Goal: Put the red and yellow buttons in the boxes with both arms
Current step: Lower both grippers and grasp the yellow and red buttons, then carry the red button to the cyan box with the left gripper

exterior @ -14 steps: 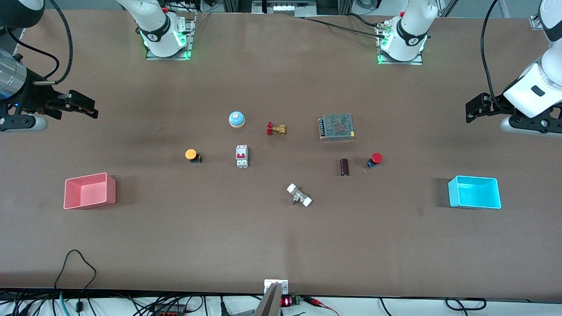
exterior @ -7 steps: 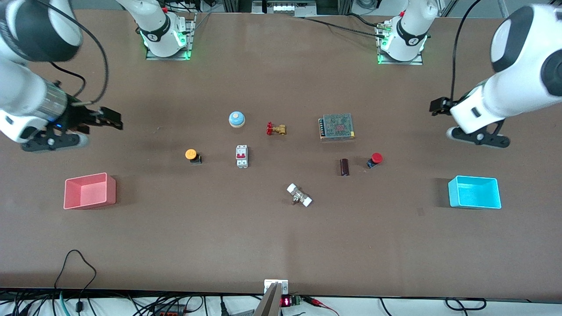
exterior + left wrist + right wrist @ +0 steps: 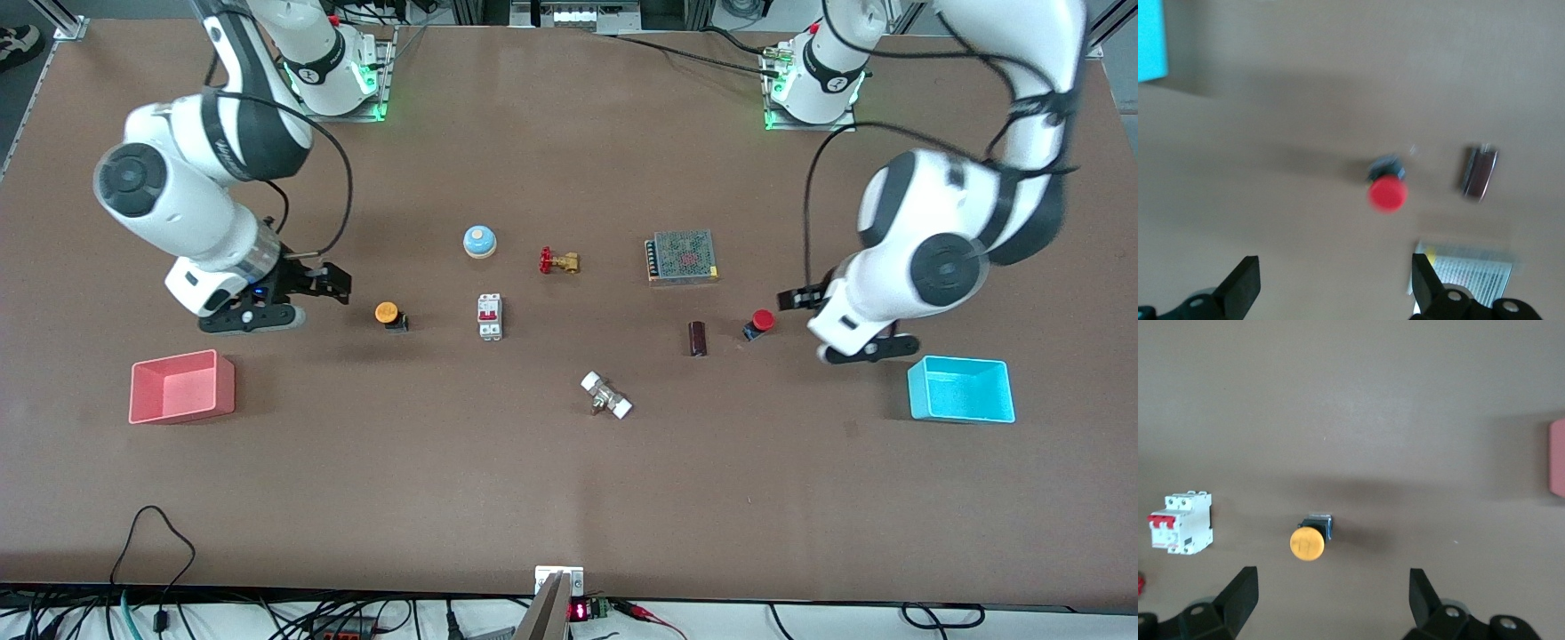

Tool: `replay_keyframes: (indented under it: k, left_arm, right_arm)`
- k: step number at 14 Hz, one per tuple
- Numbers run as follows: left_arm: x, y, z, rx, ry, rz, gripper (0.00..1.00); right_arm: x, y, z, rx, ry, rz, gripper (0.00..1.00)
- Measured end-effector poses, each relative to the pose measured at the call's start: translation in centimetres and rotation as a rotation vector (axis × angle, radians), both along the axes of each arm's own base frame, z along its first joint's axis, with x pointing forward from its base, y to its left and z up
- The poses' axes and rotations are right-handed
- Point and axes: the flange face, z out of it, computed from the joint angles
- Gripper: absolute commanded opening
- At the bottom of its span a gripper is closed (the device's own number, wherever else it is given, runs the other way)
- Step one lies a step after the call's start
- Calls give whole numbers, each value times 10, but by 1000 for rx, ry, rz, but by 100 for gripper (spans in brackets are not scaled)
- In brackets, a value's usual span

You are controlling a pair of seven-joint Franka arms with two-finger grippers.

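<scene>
Left claw [image 3: 787, 300] open near red button [image 3: 761, 322], right claw [image 3: 333, 283] open near yellow button [image 3: 388, 314]

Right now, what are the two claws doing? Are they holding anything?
Left gripper: open, empty, over the table beside the red button.
Right gripper: open, empty, over the table beside the yellow button.
</scene>
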Motion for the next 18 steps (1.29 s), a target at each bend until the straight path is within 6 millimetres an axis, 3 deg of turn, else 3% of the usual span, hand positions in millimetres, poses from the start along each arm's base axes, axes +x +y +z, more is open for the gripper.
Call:
replay_keyframes:
  k: [2,5,8,11,13,15,18]
  left_arm:
    - [-1,-22,-47,8,-48,54,100]
    - [-10,-29,-92,1,-96,83,100]
    - [-24,-23,-115,3,-97,87,100]
    - [-32,-20,-124,10,-80,89,99]
    - [-37,-19,-131,16,-66,91,59]
    - [-39,-17,-136,19,-59,94,27]
    - [-38,-17,-137,17,-65,95,11]
  right_arm:
    - [-5,10,-25,-6,6,-2,100]
    - [-6,28,-54,-19,9,-9,100]
    - [-9,50,-81,-52,-3,55,100]
    - [-11,61,-100,-51,-6,67,100]
    - [-10,61,-109,-43,-12,67,100]
    - [-9,61,-120,-36,-14,65,100]
    - [-8,56,-132,-36,-1,55,100]
